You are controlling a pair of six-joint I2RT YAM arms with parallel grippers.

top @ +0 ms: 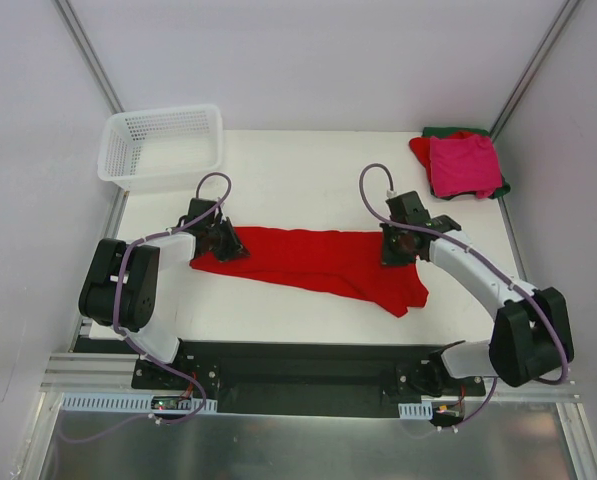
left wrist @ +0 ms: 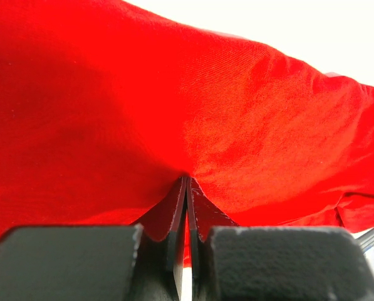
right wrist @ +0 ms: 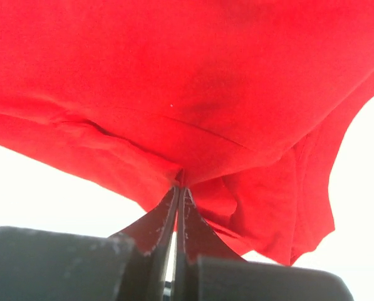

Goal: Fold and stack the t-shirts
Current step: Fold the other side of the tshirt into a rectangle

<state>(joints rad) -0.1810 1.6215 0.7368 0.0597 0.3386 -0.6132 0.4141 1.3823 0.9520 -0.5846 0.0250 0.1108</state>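
1. The red t-shirt (top: 308, 262) lies pulled out in a long band across the middle of the table (top: 278, 160). Its left end is at the left pincer (top: 225, 243), and its right part is bunched and sagging toward the near edge below the right pincer (top: 396, 250)
2. Both pincers are closed on that shirt. In each wrist view the two fingers meet at their tips with a small tuck of red cloth caught between them, so each grip is a thin pinch and not a deep bite
3. The step in hand looks like lifting or stretching the shirt flat for the next fold. With pinches this shallow, the two arms should rise together and stay level. Pull outward just enough to take up the slack, since a hard tug would likely draw the cloth out of the tips
4. The right end is doubled over itself, though whether that is a sleeve or the hem cannot be told. Let it hang free and drop open before the shirt is laid down again, or the wrinkle will be pressed into the fold
5. Lay the shirt down from one edge to the other so air and creases are pushed out ahead of it
6. The pink t-shirt (top: 465, 165) tops the pile in the far right corner, with a dark green t-shirt (top: 443, 131) showing beneath. The basket (top: 168, 112) stands in the far left corner. Both are well apart from the work, and the swing should stay clear of them
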